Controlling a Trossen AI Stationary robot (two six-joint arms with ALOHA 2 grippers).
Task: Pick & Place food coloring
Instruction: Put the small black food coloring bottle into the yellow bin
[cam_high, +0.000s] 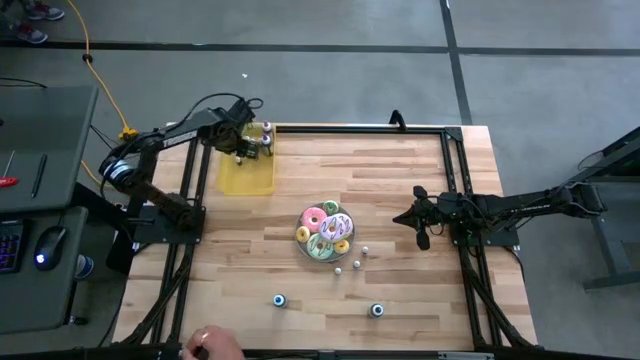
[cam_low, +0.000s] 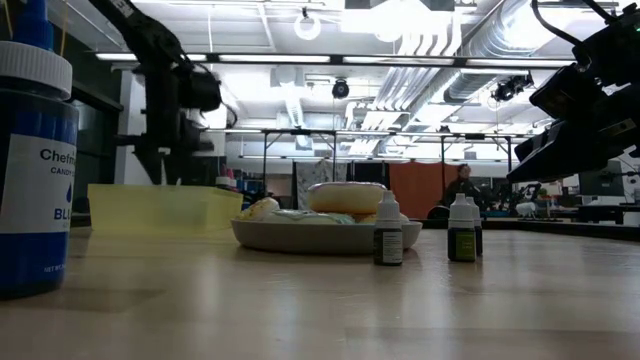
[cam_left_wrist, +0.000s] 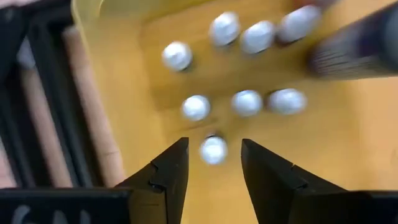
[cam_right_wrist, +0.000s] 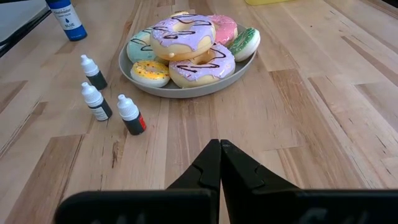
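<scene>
My left gripper (cam_high: 250, 146) hangs open over the yellow tray (cam_high: 245, 176) at the table's far left, pointing steeply down. Several food coloring bottles stand upright on the tray's floor, their white caps showing from above. One of them (cam_left_wrist: 213, 150) stands between my two fingertips with a gap on either side. Three more small bottles (cam_right_wrist: 97, 101) stand on the table beside the doughnut plate. My right gripper (cam_right_wrist: 220, 145) waits shut at the table's right side, low over the wood and holding nothing.
A plate (cam_high: 300, 243) of frosted doughnuts sits mid-table. Two larger blue bottles (cam_high: 279, 299) (cam_high: 377, 310) stand near the front edge. A person's hand (cam_high: 212, 343) shows at the near edge. A black frame (cam_high: 452, 170) borders the table.
</scene>
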